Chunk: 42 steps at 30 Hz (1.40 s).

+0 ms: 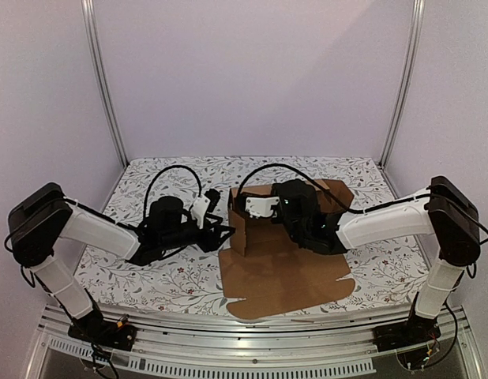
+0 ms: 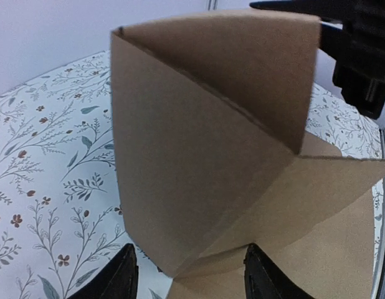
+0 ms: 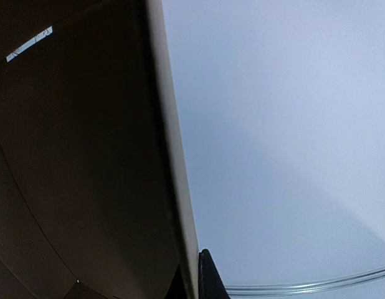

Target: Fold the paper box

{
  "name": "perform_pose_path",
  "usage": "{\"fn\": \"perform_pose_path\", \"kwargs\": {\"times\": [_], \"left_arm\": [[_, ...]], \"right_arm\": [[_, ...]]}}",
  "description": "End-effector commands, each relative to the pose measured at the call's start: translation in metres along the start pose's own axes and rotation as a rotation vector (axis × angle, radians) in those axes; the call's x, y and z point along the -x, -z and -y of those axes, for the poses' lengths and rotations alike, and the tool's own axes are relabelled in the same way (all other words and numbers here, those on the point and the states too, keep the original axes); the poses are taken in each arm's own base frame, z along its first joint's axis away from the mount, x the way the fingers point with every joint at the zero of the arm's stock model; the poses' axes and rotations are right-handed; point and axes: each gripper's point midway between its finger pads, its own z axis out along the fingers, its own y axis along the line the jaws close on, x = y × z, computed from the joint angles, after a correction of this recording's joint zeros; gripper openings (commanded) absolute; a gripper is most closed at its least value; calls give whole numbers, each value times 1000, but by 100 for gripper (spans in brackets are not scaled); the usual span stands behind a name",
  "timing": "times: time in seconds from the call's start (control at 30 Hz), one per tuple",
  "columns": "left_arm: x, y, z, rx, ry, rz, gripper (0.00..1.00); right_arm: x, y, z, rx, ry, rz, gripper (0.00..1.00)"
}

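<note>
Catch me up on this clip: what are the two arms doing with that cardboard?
The arms are partway through folding the paper box on the flower-patterned table. Most of the sheet lies flat, but several panels stand upright. The right hand is shut on one panel's top edge, holding it up. The left hand is open, facing the raised corner from the left with a finger to each side. I can't tell whether it touches the cardboard.
</note>
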Motion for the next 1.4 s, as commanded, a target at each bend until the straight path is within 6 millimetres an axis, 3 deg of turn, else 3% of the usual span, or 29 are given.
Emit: {"fn": "perform_pose_path", "kwargs": {"times": [0.0, 0.37, 0.53, 0.77, 0.9, 1.13, 1.37], "left_arm": [[-13, -2, 27, -89, -94, -20, 58], [0, -19, 13, 129, -117, 74, 53], [10, -18, 10, 189, -119, 159, 49], [34, -10, 9, 273, -178, 341, 55], [37, -7, 12, 298, -214, 416, 54], [31, 1, 26, 279, -247, 439, 57], [31, 1, 23, 304, -236, 438, 56]], "right_arm": [[-1, 3, -10, 7, -17, -2, 0], [-4, 5, -27, 1, 17, -18, 0], [-5, 6, -34, 5, 27, -25, 0], [-7, 6, -39, 8, 35, -43, 0], [-10, 5, -42, 6, 46, -60, 0], [-11, 7, -29, -20, 53, -71, 0], [-11, 0, -22, -53, 40, -129, 0]]}}
